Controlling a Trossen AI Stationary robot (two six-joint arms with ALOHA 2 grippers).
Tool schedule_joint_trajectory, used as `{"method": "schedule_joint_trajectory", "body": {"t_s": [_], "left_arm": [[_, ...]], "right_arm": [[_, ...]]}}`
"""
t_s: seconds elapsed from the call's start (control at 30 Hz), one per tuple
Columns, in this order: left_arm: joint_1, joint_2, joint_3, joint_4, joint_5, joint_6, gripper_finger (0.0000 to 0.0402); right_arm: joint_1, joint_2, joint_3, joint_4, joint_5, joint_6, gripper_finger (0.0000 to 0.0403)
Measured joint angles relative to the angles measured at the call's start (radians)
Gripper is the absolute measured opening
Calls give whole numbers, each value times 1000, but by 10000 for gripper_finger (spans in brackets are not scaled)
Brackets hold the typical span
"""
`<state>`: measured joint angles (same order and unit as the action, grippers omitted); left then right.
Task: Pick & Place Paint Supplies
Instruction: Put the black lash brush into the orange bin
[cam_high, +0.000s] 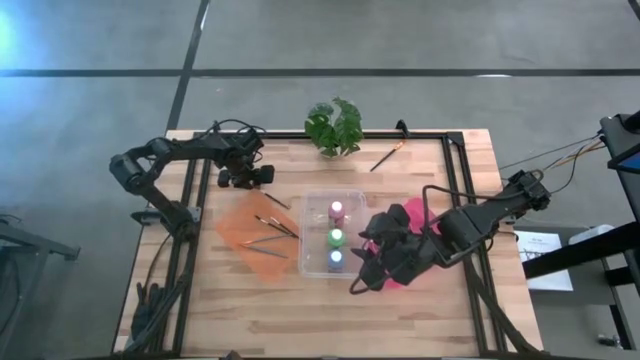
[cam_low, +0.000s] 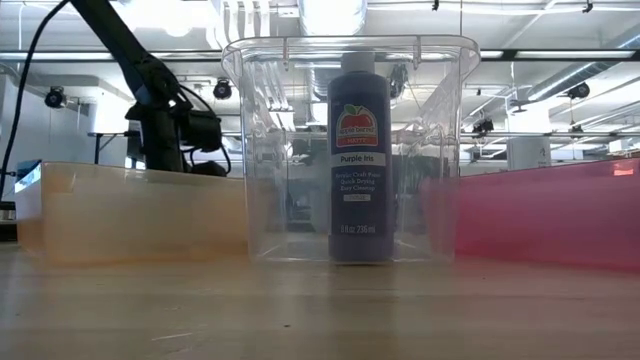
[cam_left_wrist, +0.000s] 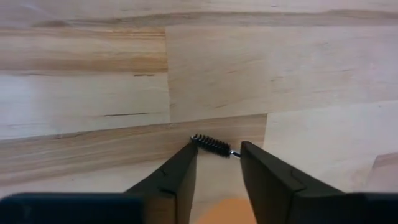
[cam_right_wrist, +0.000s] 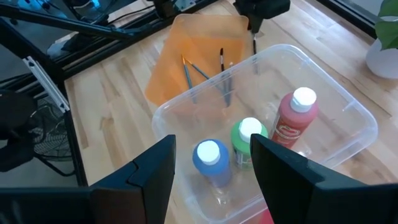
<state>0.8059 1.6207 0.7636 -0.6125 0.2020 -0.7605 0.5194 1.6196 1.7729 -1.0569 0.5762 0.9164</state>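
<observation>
A clear bin holds a pink bottle, a green bottle and a blue bottle, all upright. Several thin brushes lie in the orange tray. One dark brush lies on the table between the tray and the bin. My left gripper is low over that brush's far end, open a little; the black bristly tip shows between its fingertips. My right gripper is open and empty over the pink tray, beside the bin. No scissors show. My left gripper comes from above with its fingertips either side of the dark brush's black bristly tip, which spans the gap between them. The brush's shaft runs on under one finger. Whether the fingers touch it, I cannot tell.
A potted leafy plant stands at the table's far edge. Another brush lies to its right on the bare wood. Black frame rails run along the table's left and right sides. Bare wood lies along the near edge.
</observation>
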Motion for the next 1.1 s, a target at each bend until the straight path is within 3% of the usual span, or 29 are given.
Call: {"method": "schedule_joint_trajectory", "body": {"t_s": [0.33, 0.5, 0.6, 0.83, 1.1], "left_arm": [[1, -3, -5, 8, -15, 3, 10], [4, -27, -10, 58, -16, -19, 4], [9, -47, -9, 169, -29, -53, 2], [16, -111, -1, 306, 50, -139, 1], [18, -158, 45, 314, 124, -51, 1]], "right_arm": [[5, 0, 0, 0, 0, 6, 202], [13, 0, 0, -1, 1, 15, 202], [14, 0, 0, -1, 1, 17, 202], [20, 0, 0, -1, 2, 22, 202], [28, 0, 0, -1, 2, 23, 202]]}}
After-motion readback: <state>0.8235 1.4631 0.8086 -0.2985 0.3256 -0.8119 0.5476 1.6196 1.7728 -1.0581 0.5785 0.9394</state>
